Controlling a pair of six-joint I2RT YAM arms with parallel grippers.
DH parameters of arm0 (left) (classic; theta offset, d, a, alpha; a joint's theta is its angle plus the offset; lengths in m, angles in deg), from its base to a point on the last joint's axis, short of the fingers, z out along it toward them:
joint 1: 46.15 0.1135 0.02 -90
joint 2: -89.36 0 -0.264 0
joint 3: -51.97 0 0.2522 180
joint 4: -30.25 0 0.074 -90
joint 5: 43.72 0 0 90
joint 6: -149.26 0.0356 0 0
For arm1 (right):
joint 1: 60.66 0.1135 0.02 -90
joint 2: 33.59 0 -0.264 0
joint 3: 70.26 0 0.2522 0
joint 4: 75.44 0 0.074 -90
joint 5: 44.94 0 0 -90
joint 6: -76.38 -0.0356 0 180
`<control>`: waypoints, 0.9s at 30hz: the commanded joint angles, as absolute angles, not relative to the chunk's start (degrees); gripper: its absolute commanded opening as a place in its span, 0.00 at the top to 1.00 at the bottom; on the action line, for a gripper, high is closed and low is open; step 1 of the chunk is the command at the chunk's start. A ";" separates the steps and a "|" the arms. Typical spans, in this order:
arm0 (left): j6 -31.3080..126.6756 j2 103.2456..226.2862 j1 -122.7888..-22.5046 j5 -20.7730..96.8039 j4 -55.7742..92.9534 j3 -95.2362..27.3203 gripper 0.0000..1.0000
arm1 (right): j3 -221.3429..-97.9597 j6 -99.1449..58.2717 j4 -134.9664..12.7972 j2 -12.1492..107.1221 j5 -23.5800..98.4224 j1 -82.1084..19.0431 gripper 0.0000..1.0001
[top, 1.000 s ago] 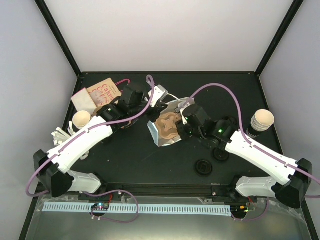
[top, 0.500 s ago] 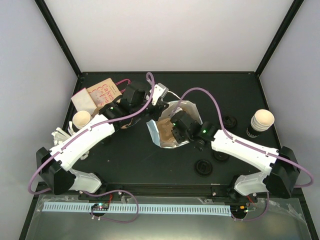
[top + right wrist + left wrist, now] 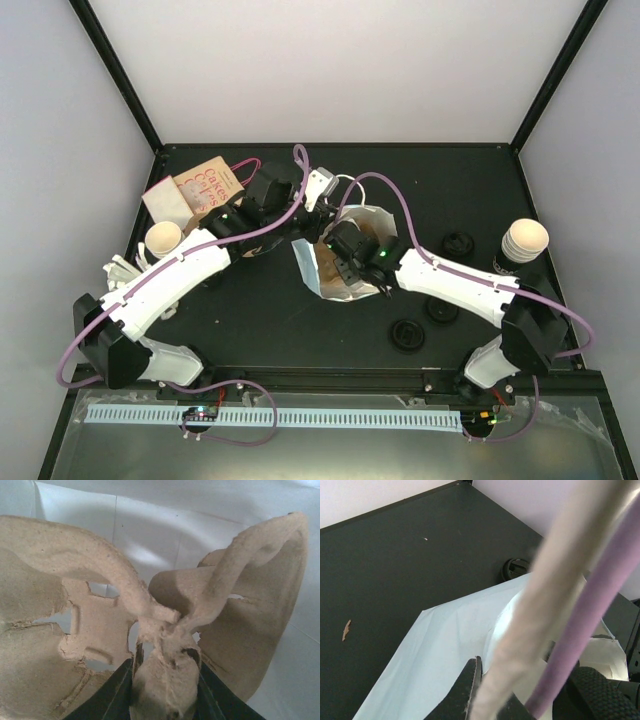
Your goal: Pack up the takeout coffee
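The black tabletop (image 3: pixel 250 320) carries a white paper bag (image 3: pixel 308 268) at its middle. Black lids (image 3: pixel 407 335) lie scattered to the right of the bag, near a stack of paper cups (image 3: pixel 524 240). At the far left lie a printed brown bag (image 3: pixel 208 183) and a single cup (image 3: pixel 163 238).

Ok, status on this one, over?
Left gripper shut on paper bag rim. Right gripper shut on cup carrier, carrier partway inside bag. Cups outside, no obstruction seen.
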State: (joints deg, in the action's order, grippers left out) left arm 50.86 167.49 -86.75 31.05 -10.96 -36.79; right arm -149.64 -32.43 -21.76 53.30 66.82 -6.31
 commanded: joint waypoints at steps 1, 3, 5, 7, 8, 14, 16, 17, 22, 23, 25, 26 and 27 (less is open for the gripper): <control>49.60 166.82 -87.11 29.32 -8.35 -39.04 0.99 | -149.67 -34.72 -22.94 54.24 66.33 -6.57 0.72; 49.60 166.84 -87.11 29.12 -8.53 -38.94 0.98 | -149.25 -34.81 -24.10 54.30 66.20 -6.69 0.72; 49.52 166.81 -87.16 28.83 -8.57 -38.76 0.98 | -148.66 -34.67 -25.31 54.21 66.75 -6.70 0.72; 49.39 166.65 -87.15 28.20 -8.43 -38.42 0.98 | -148.11 -34.55 -26.49 54.21 67.89 -6.69 0.72; 49.29 166.57 -87.15 27.65 -8.17 -38.21 0.98 | -147.76 -34.23 -27.42 54.21 68.02 -6.69 0.72; 48.72 165.57 -87.06 25.67 -7.27 -37.60 0.98 | -147.32 -33.40 -28.87 55.66 68.08 -7.10 0.72; 48.91 165.12 -87.04 26.34 -7.15 -37.36 0.99 | -147.02 -33.25 -29.21 56.15 67.53 -7.45 0.72; 48.95 164.98 -87.02 26.46 -7.22 -37.37 0.98 | -146.84 -33.23 -29.46 56.41 67.29 -7.59 0.72; 48.75 164.77 -87.03 25.92 -7.93 -37.67 0.98 | -147.12 -32.81 -28.18 57.72 67.98 -8.33 0.72; 48.53 164.78 -87.03 25.85 -8.07 -37.72 0.98 | -147.39 -32.72 -27.18 57.57 68.50 -8.36 0.72; 47.27 164.85 -86.88 25.43 -8.36 -37.90 0.99 | -147.98 -32.47 -24.61 56.89 69.36 -8.37 0.72; 46.45 164.86 -86.70 24.99 -8.42 -38.02 0.98 | -148.49 -32.44 -22.81 56.44 69.75 -8.37 0.72; 45.40 164.90 -86.44 24.20 -8.36 -38.06 0.99 | -149.13 -32.50 -21.12 55.84 70.14 -8.39 0.71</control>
